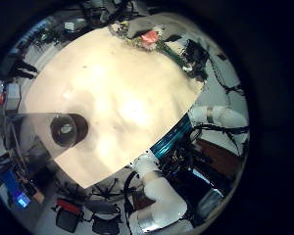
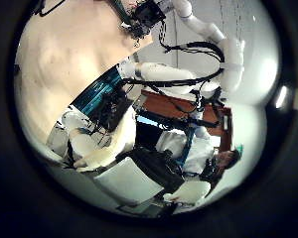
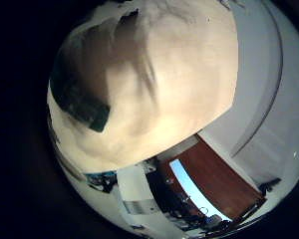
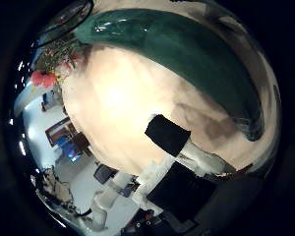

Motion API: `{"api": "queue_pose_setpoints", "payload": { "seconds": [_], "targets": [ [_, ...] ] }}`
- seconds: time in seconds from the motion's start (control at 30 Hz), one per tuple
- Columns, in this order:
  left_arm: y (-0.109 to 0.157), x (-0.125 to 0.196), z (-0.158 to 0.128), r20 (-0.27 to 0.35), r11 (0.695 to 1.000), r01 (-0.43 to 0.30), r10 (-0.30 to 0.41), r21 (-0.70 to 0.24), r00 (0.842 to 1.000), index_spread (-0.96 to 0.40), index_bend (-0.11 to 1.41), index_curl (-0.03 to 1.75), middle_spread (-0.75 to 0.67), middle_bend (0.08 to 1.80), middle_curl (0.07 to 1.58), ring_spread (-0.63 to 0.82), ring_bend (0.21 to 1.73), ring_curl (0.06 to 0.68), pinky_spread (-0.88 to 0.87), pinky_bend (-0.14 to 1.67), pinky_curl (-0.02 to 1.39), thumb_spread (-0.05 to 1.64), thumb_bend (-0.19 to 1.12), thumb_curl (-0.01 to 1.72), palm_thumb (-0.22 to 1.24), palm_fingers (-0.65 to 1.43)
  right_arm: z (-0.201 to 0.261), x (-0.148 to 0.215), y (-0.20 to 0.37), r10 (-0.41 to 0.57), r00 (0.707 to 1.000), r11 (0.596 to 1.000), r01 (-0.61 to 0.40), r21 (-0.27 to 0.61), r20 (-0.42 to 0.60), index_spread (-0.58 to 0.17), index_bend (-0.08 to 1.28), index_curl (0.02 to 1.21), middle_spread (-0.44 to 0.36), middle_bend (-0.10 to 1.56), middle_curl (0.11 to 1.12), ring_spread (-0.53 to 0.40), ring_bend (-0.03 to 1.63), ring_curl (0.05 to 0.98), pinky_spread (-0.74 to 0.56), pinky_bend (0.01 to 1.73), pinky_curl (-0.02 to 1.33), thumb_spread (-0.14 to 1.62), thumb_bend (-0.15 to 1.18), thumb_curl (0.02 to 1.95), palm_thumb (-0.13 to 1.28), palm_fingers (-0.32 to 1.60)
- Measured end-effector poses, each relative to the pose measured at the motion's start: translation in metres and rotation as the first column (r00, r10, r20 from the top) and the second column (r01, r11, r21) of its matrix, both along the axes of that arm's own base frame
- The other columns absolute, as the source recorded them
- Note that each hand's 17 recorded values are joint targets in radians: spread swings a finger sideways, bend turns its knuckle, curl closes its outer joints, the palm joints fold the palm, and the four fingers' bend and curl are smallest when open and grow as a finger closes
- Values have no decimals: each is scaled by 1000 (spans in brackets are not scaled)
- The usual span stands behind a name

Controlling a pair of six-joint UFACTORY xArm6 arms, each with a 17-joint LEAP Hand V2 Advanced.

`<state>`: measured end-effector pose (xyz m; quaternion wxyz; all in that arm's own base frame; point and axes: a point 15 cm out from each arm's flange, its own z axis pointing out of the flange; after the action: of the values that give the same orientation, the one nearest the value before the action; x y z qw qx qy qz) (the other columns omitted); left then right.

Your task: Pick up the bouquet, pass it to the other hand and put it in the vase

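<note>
The bouquet (image 1: 150, 39) shows its flower heads at the table's far edge, right beside my right hand (image 1: 191, 54). In the right thumb side palm view the bouquet's long stem bundle (image 4: 177, 49) runs across close to the palm, with the blooms (image 4: 44, 77) at its end. My right hand looks still open over that stem, though its fingers are hardly visible. The dark vase (image 1: 67, 128) stands upright near the opposite edge of the table (image 1: 118, 88), its mouth facing up. My left hand (image 2: 89, 109) hovers high over the table with nothing near its palm.
A dark shape (image 3: 85, 105) lies over the tabletop in the right little finger side palm view; I cannot tell what it is. Chairs and desks (image 1: 98, 211) ring the table. A white arm (image 2: 204, 40) reaches along the table's side.
</note>
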<state>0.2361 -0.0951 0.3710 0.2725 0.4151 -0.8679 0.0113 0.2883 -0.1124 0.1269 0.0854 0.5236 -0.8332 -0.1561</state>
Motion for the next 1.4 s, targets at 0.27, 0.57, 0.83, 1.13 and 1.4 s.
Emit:
{"api": "queue_pose_setpoints", "payload": {
  "seconds": [0.27,0.57,0.83,1.13,1.4],
  "targets": [
    [0,-1,2,2,1000,-3,3,2,1000,-20,193,421,324,180,296,535,424,182,638,257,157,1127,-21,332,377,212,-3,1,0,1,1000,1000,-1,-3,0,-225,236,466,-71,673,527,-186,1086,289,22,812,-16,1099,0,401,563,583],
    [-1,-3,3,-2,1000,-3,3,1,1000,-12,190,421,324,180,297,532,421,185,633,253,161,1128,-21,330,380,209,-9,1,-5,24,1000,999,-24,-25,-7,-377,365,562,-193,800,613,-260,1165,352,-367,1038,72,1040,0,453,769,1142],
    [-1,-4,5,1,1000,-5,5,0,1000,-11,191,418,323,180,298,539,423,189,634,250,162,1129,-19,329,382,206,3,31,-26,36,988,994,-20,-107,147,-428,757,822,-232,1034,763,-236,1316,471,-343,1358,267,992,6,519,963,1264],
    [-2,-6,6,5,1000,-5,5,3,1000,-10,194,418,329,178,297,542,421,191,634,251,164,1129,-21,327,390,202,46,35,-30,64,935,982,4,-189,349,-351,1006,941,-185,1243,833,-202,1431,562,-238,1484,385,930,87,680,1173,1203],
    [-3,-5,9,8,1000,-9,9,2,1000,-10,194,419,329,177,294,543,421,191,634,252,166,1132,-21,325,392,201,123,25,-31,82,869,979,23,-205,488,-300,1070,949,-152,1298,821,-187,1465,599,-206,1489,441,884,63,784,1164,1172]
  ]
}}
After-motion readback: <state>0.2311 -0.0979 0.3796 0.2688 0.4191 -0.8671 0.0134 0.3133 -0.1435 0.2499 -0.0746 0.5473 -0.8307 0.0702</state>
